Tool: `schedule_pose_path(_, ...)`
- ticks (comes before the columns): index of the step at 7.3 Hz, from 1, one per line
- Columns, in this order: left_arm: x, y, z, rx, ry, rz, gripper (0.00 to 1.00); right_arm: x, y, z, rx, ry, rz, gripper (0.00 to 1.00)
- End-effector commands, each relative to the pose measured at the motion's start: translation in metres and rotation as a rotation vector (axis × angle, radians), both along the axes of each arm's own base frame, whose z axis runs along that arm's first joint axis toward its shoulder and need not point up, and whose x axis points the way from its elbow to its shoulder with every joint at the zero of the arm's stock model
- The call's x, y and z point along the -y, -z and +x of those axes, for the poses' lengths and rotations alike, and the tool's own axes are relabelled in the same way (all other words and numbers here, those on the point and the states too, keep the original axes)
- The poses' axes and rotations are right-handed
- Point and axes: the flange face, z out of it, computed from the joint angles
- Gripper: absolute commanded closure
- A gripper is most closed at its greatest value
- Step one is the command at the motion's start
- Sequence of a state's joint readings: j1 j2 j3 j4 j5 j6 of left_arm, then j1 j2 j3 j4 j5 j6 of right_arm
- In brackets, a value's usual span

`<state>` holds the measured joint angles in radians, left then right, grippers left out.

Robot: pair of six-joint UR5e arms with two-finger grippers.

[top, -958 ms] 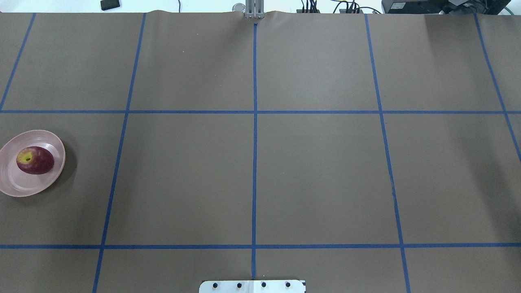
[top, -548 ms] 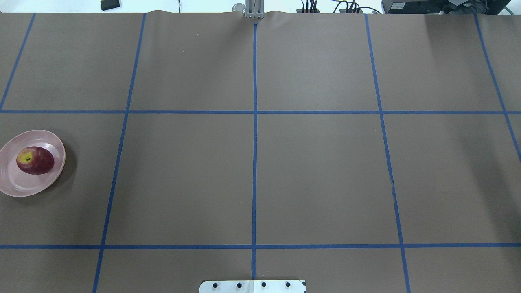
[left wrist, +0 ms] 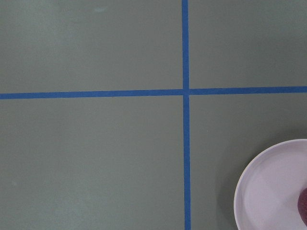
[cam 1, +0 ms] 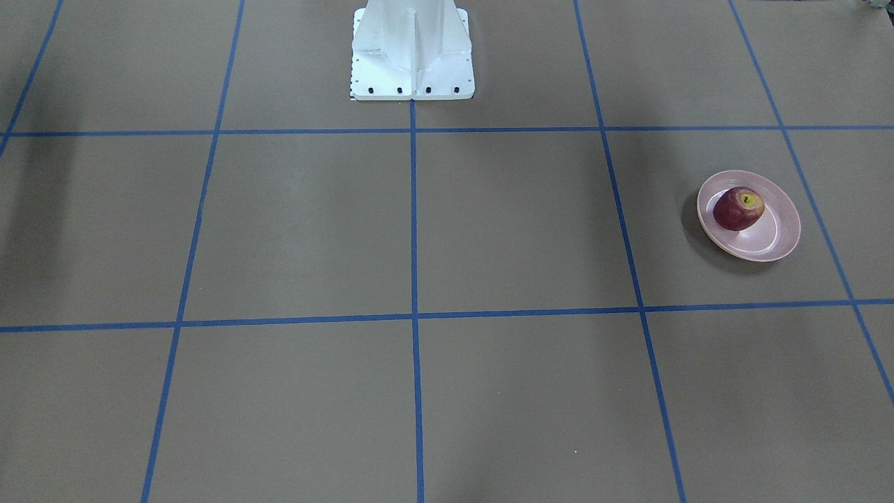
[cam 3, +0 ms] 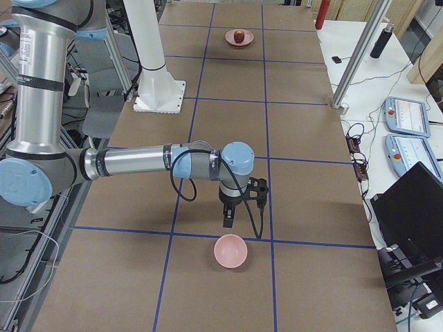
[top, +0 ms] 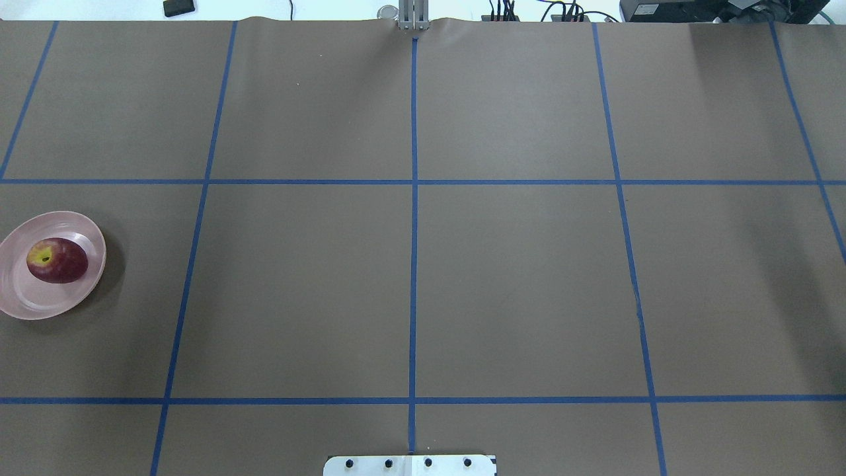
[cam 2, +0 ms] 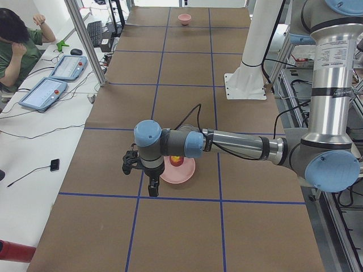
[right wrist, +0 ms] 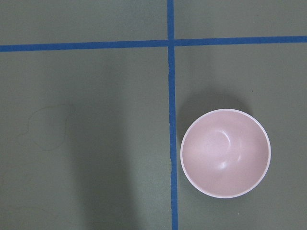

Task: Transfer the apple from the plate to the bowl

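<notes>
The dark red apple [top: 57,260] with a yellow stem patch lies on the pale pink plate [top: 26,304] at the table's left end. Both also show in the front view: apple [cam 1: 738,208], plate [cam 1: 782,237]. The left wrist view shows the plate [left wrist: 268,191] at its lower right. The small pink bowl [cam 3: 230,252] stands empty at the table's right end and shows in the right wrist view [right wrist: 225,152]. The left gripper [cam 2: 152,188] hangs beside the plate and the right gripper [cam 3: 228,218] just short of the bowl. I cannot tell whether either is open.
The white robot pedestal [cam 1: 412,56] stands at the table's near middle edge. Blue tape lines grid the brown table cover. An operator [cam 2: 17,45] sits beyond the far side with control pendants [cam 2: 48,90]. A red bottle [cam 3: 322,14] stands off the far corner.
</notes>
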<state>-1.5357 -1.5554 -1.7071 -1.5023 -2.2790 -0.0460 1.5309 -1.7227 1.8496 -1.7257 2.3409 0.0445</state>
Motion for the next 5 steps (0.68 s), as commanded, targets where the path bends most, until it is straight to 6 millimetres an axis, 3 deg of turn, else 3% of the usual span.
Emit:
schedule_pose_path(1, -0.0008, -0.0012, 0.0003, -0.003, 0.000, -0.003, 0.02, 0.0000, 0.0001, 0.0001, -0.002, 0.000, 0.000, 0.00)
schedule_pose_path(5, -0.0007, 0.0017, -0.0005, -0.002, 0.001, 0.003, 0.02, 0.0013, 0.0002, 0.0005, -0.008, 0.000, 0.002, 0.00)
